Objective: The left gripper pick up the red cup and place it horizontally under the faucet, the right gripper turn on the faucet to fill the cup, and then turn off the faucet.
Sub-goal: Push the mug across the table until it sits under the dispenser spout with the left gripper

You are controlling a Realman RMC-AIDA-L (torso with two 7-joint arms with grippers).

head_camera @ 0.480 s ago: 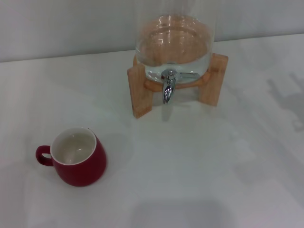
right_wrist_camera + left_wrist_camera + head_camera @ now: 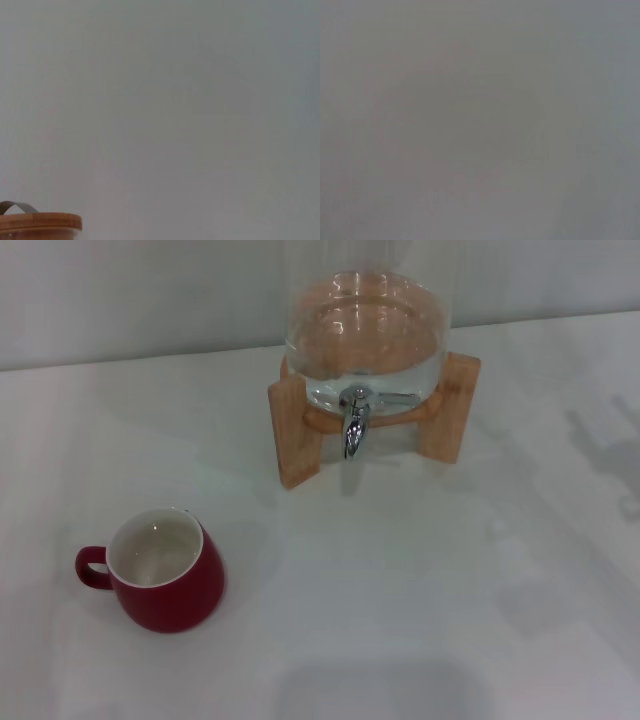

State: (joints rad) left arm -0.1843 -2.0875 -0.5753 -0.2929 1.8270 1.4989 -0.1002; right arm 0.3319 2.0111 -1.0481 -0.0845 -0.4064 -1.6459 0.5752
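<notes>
Upright, the red cup point(image 2: 160, 575) sits at eight o'clock, well apart from the faucet point(image 2: 354, 423); neither gripper is in view, so their grip cannot be told.

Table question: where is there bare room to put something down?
Bare table lies between the red cup and the wooden stand, and across the whole right side. It is tight only under the faucet, between the stand's legs.

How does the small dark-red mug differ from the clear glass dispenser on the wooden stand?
The red mug is opaque, small and sits directly on the table; the glass dispenser is transparent, much larger and raised on a wooden stand. The mug looks empty; the dispenser holds water. Both stand upright.
</notes>
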